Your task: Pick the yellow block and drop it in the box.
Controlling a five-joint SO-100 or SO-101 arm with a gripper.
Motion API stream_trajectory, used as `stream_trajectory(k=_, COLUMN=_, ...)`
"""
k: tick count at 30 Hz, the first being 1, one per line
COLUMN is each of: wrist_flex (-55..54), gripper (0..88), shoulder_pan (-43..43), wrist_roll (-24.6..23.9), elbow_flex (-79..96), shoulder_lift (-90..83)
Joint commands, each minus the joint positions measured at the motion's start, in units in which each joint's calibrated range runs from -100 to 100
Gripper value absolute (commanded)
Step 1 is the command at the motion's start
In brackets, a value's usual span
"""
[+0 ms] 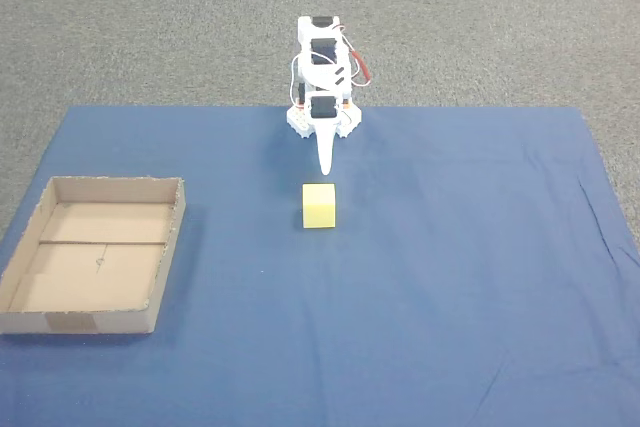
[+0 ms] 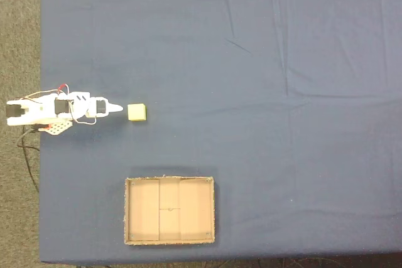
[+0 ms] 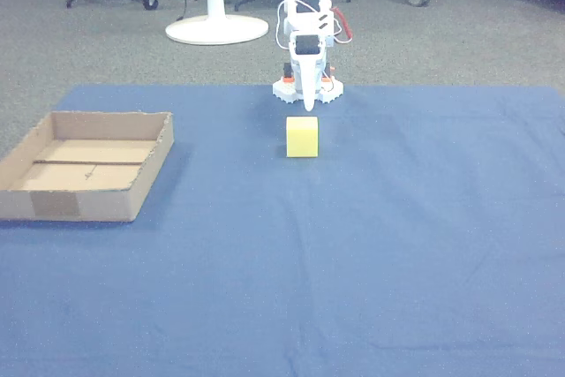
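Note:
The yellow block is a small pale-yellow cube resting on the blue cloth just in front of the arm; it also shows as the block and the block. My gripper is folded down at the arm's base, its white fingers shut into one point, empty, a short gap behind the block; it appears too as the gripper and the gripper. The box is a shallow brown cardboard tray at the left, empty, also seen as the box and the box.
A blue cloth covers the table, with grey carpet beyond it. Chair bases and a white stand foot sit on the floor behind the arm. Red and black wires trail from the arm's base.

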Motion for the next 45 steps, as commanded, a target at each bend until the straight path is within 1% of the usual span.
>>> stream_trajectory(k=1, wrist_flex=-0.61, gripper=0.2, shoulder_pan=-0.46, wrist_roll=1.27, elbow_flex=0.79, shoulder_lift=-0.19)
stream_trajectory(k=11, wrist_flex=-0.61, gripper=0.2, shoulder_pan=-0.46, wrist_roll=1.07, elbow_flex=0.79, shoulder_lift=-0.19)
stream_trajectory(k=13, wrist_flex=-0.61, gripper=0.2, shoulder_pan=-0.06, wrist_roll=0.39, elbow_flex=0.79, shoulder_lift=-0.19)
stream_trajectory(k=14, wrist_flex=-0.61, gripper=1.7, shoulder_pan=0.72, wrist_roll=0.0, elbow_flex=0.7, shoulder_lift=-0.19)
stream_trajectory(k=15, wrist_flex=-0.36, gripper=10.4, shoulder_pan=1.35, wrist_roll=0.1, elbow_flex=-0.02, shoulder_lift=1.07)
stream_trajectory(k=16, wrist_flex=-0.2, gripper=24.0, shoulder_pan=1.9, wrist_roll=-1.17, elbow_flex=-2.37, shoulder_lift=3.44)
stream_trajectory(k=17, wrist_flex=1.21, gripper=33.0, shoulder_pan=2.69, wrist_roll=-0.63, elbow_flex=-6.54, shoulder_lift=6.98)
stream_trajectory(k=18, wrist_flex=3.36, gripper=39.6, shoulder_pan=3.08, wrist_roll=0.59, elbow_flex=-11.97, shoulder_lift=11.37)
stream_trajectory(k=21, wrist_flex=6.17, gripper=43.6, shoulder_pan=3.16, wrist_roll=3.13, elbow_flex=-27.98, shoulder_lift=26.99)
stream_trajectory(k=25, wrist_flex=9.97, gripper=45.0, shoulder_pan=3.87, wrist_roll=3.13, elbow_flex=-40.38, shoulder_lift=46.75)
stream_trajectory(k=29, wrist_flex=10.63, gripper=45.1, shoulder_pan=5.44, wrist_roll=3.86, elbow_flex=-50.79, shoulder_lift=66.42)
stream_trajectory(k=31, wrist_flex=13.36, gripper=44.9, shoulder_pan=6.15, wrist_roll=4.05, elbow_flex=-58.21, shoulder_lift=74.69)
stream_trajectory(k=35, wrist_flex=16.09, gripper=44.2, shoulder_pan=6.46, wrist_roll=4.05, elbow_flex=-66.9, shoulder_lift=82.96)
stream_trajectory(k=41, wrist_flex=14.93, gripper=42.5, shoulder_pan=2.22, wrist_roll=4.93, elbow_flex=-67.62, shoulder_lift=90.81)
stream_trajectory(k=45, wrist_flex=14.02, gripper=39.9, shoulder_pan=1.51, wrist_roll=5.32, elbow_flex=-67.17, shoulder_lift=93.94)
